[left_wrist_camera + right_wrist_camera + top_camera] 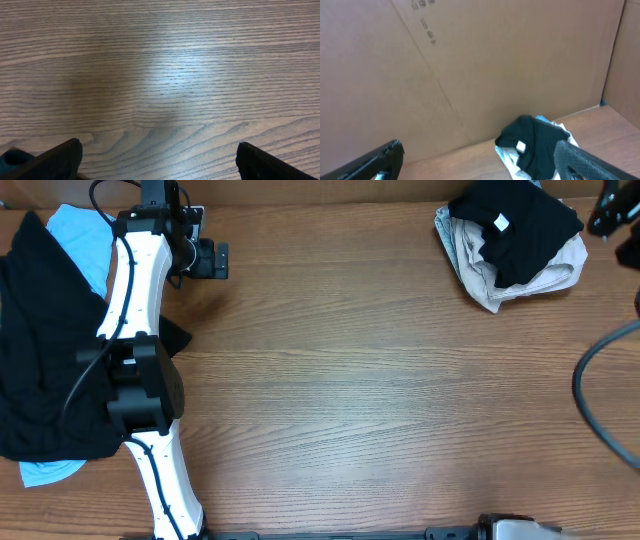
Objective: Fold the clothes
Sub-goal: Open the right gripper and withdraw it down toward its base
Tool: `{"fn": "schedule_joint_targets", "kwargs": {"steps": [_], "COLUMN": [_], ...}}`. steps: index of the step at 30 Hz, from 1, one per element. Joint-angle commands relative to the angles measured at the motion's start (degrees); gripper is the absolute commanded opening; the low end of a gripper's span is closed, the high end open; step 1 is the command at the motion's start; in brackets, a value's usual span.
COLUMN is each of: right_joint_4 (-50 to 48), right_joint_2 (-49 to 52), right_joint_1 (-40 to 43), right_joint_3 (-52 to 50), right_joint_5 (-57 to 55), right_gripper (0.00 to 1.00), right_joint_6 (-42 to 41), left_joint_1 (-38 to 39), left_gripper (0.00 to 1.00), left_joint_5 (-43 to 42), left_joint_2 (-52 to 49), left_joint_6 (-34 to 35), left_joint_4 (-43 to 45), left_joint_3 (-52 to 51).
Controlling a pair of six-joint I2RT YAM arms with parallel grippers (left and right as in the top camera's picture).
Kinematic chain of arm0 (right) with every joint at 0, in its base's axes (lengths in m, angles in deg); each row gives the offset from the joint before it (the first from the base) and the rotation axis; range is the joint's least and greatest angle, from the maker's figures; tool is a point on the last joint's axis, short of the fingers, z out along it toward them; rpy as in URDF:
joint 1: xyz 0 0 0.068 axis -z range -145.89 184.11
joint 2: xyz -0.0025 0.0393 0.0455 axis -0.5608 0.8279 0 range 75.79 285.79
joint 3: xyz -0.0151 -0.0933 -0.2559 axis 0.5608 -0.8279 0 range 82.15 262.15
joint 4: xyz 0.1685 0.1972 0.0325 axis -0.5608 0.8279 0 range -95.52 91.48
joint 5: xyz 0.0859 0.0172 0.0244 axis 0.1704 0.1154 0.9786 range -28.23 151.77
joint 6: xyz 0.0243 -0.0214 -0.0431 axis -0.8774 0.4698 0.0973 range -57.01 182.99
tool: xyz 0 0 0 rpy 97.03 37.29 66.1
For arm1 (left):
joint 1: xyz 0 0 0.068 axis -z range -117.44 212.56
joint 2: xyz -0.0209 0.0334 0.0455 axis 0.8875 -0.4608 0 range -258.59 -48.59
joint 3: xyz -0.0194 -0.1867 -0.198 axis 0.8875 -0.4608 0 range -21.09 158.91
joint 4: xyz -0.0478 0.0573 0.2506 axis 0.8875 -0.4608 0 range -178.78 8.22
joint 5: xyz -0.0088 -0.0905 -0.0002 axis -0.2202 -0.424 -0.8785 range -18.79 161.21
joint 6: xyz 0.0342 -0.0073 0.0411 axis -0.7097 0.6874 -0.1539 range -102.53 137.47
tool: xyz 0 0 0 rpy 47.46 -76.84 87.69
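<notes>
**Overhead.** Table (380, 380), wooden: one. Two heaps of clothes are counted, well apart.
- Left heap, at the table's left edge: one large black garment (35, 360) is spread over one light-blue piece (75, 228), which shows at the far and near ends.
- Right heap, at the far right corner: one small black garment (525, 225) bearing one white tag (500, 222) is laid on one beige piece (480, 280).
- One grey cable (590, 395) is seen at the right edge.

**Left wrist.** Left gripper (157, 160): its two fingertips are held wide apart. Nothing is grasped, and only bare wood is seen between them.

**Right wrist.** Right gripper (480, 160): two fingertips, spread wide, nothing grasped. It is turned toward one cardboard wall (420, 75). The right heap is seen at the foot of the wall.
</notes>
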Motion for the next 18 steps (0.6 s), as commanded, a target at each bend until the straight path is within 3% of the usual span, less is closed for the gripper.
{"fn": "schedule_joint_targets", "kwargs": {"steps": [1, 11, 18], "right_joint_4": [-8.6, -44.9, -61.6], "right_joint_2": [-8.0, -36.6, -54.6], "right_joint_1": [-0.2, -0.2, -0.2], "right_joint_3": [-18.9, -76.9, -106.9], "right_joint_5": [-1.2, 4.3, 6.4], "right_gripper": [1.0, 1.0, 1.0], "right_joint_6": [0.1, 0.0, -2.1], "left_joint_1": [-0.3, -0.3, -0.3], "left_gripper": [1.0, 1.0, 1.0], "left_joint_5": [-0.6, -0.6, -0.6], "left_joint_2": [0.5, 0.5, 0.5], "left_joint_6": [0.8, 0.8, 0.8], "left_joint_4": [0.2, 0.2, 0.2], "left_joint_3": [0.1, 0.1, 0.1]}}
